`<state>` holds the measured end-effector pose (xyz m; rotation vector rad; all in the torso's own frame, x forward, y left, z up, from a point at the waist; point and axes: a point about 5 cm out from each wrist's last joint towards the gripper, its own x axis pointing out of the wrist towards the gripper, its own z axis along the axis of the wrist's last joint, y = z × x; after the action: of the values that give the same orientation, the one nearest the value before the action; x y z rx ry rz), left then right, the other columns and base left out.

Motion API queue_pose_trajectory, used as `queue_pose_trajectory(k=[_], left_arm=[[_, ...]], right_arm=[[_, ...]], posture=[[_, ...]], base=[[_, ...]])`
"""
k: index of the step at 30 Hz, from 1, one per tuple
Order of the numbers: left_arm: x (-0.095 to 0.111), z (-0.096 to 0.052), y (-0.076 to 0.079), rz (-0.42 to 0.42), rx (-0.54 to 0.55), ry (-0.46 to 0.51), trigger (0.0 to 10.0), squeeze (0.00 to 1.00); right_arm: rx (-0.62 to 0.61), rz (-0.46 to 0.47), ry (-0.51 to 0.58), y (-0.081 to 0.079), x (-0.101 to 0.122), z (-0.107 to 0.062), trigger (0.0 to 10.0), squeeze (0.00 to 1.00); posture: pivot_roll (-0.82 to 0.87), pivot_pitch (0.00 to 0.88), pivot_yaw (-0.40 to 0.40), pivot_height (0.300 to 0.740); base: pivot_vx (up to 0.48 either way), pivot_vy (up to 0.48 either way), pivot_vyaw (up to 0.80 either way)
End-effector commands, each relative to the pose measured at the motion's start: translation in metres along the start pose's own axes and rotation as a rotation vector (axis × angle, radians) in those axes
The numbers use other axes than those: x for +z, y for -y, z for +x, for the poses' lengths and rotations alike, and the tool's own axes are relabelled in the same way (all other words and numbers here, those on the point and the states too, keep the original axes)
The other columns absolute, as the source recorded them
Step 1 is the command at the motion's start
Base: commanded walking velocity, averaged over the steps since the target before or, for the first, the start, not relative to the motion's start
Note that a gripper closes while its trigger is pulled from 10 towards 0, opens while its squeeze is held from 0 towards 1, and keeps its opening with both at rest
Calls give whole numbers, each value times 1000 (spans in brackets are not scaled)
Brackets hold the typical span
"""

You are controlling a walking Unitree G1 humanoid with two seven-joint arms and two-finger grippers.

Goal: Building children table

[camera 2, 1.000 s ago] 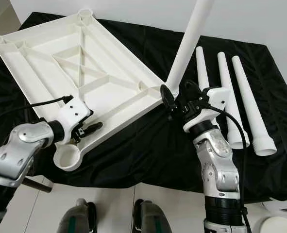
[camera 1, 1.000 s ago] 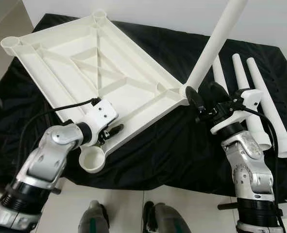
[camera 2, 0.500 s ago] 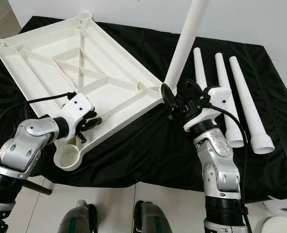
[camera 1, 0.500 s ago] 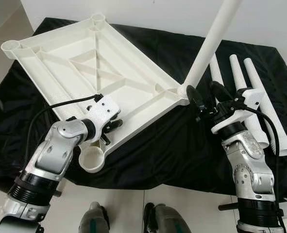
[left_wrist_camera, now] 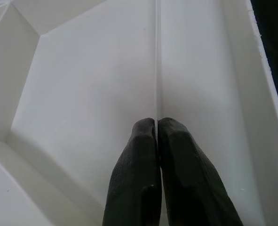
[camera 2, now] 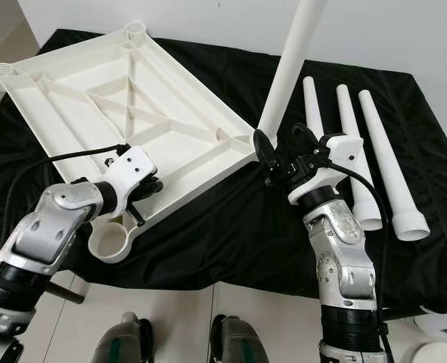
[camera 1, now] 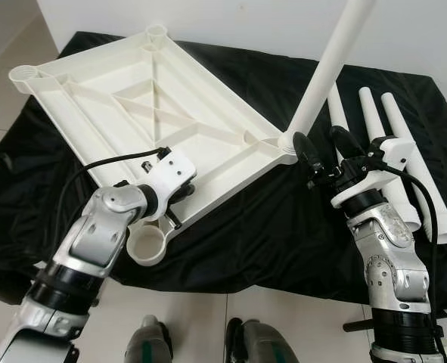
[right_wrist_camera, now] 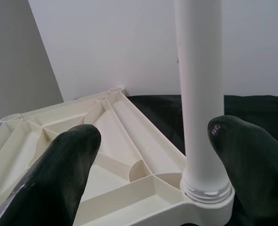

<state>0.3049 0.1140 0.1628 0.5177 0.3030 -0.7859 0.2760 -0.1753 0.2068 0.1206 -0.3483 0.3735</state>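
The white table top [camera 1: 132,98] lies upside down on a black cloth, ribs facing up. One white leg [camera 1: 329,68] stands upright in its right corner socket. My right gripper [camera 1: 319,147] is open just in front of that leg's base; in the right wrist view its fingertips [right_wrist_camera: 77,141] stand apart on either side of the leg [right_wrist_camera: 200,70] without touching it. My left gripper [camera 2: 147,190] is shut and rests on the table top's underside near the front rim. In the left wrist view its fingers [left_wrist_camera: 139,160] are pressed together against a thin rib.
Three loose white legs [camera 1: 393,144] lie side by side on the cloth [camera 1: 246,227] at the right. An empty round corner socket [camera 1: 147,247] lies just inside the cloth's front edge. A white wall rises behind, with tiled floor at the left.
My left arm has reached further in over the table top's front rim, and its fingers have come together. The right gripper has stayed by the standing leg.
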Motion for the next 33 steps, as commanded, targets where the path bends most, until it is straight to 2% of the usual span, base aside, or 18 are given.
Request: queue_pose_trajectory(k=[1, 8, 10, 12, 13, 15, 22, 26, 27, 30, 32, 33], left_arm=[[-11, 4, -2, -23, 102, -58, 10000, 0], [17, 27, -5, -142, 165, 12, 10000, 0], [17, 27, -5, -142, 165, 12, 10000, 0], [30, 40, -9, -186, 214, 37, 10000, 0], [30, 40, -9, -186, 214, 37, 10000, 0], [39, 49, -12, -217, 254, 52, 10000, 0], [48, 59, -22, -269, 332, 57, 10000, 0], [50, 61, -26, -282, 359, 62, 10000, 0], [50, 62, -32, -302, 394, 60, 10000, 0], [50, 62, -32, -302, 394, 60, 10000, 0], [51, 64, -44, -315, 466, 49, 10000, 0], [51, 64, -44, -315, 466, 49, 10000, 0]], right_arm=[[-10, -10, -3, 3, 1, -2, 10000, 0], [-16, -3, 0, 0, 1, -3, 10000, 0], [-16, -3, 0, 0, 1, -3, 10000, 0], [-22, -3, 4, 0, 2, -3, 10000, 0], [-22, -3, 4, 0, 2, -3, 10000, 0], [-30, -3, 8, 0, 3, -3, 10000, 0], [-40, 2, 13, -2, 4, -5, 10000, 0], [-44, 5, 14, -3, 4, -6, 10000, 0], [-48, 6, 16, -3, 5, -6, 10000, 0], [-48, 6, 16, -3, 5, -6, 10000, 0], [-58, 8, 19, -4, 5, -7, 10000, 0], [-58, 8, 19, -4, 5, -7, 10000, 0]], posture=[[-36, 116, -26, 740], [-40, 116, -20, 740], [-40, 116, -20, 740], [-49, 123, -15, 740], [-49, 123, -15, 740], [-51, 125, -14, 740], [-60, 133, -6, 740], [-62, 138, -4, 740], [-67, 142, -1, 740], [-67, 142, -1, 740], [-72, 146, 2, 740], [-72, 146, 2, 740]], base=[[0, 0, 0], [0, 0, 0], [0, 0, 0], [0, 0, 0], [0, 0, 0], [0, 0, 0], [0, 0, 0], [0, 0, 0], [0, 0, 0], [0, 0, 0], [0, 0, 0], [0, 0, 0]])
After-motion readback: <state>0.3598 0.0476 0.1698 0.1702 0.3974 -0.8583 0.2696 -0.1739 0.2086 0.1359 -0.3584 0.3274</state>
